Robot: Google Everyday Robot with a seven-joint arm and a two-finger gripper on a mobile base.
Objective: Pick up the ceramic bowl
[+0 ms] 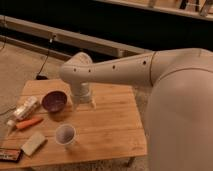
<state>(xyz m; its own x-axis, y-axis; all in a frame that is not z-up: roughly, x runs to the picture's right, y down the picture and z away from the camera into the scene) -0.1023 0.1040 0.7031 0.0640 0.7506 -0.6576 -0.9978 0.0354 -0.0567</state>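
Note:
The ceramic bowl [54, 100] is round, dark purple-maroon and glossy. It sits on the wooden table [110, 120] toward its left side. My gripper [83, 103] hangs below the white arm's wrist just to the right of the bowl, well above the table top and apart from the bowl. The white cup [65, 135] stands in front of the bowl, nearer the table's front edge.
An orange carrot [28, 123], a white tube-like packet [25, 109], a pale sponge [33, 143] and a dark snack bar [10, 155] lie along the table's left edge. My large white arm [165, 100] fills the right side. A carpeted floor and a dark wall lie behind.

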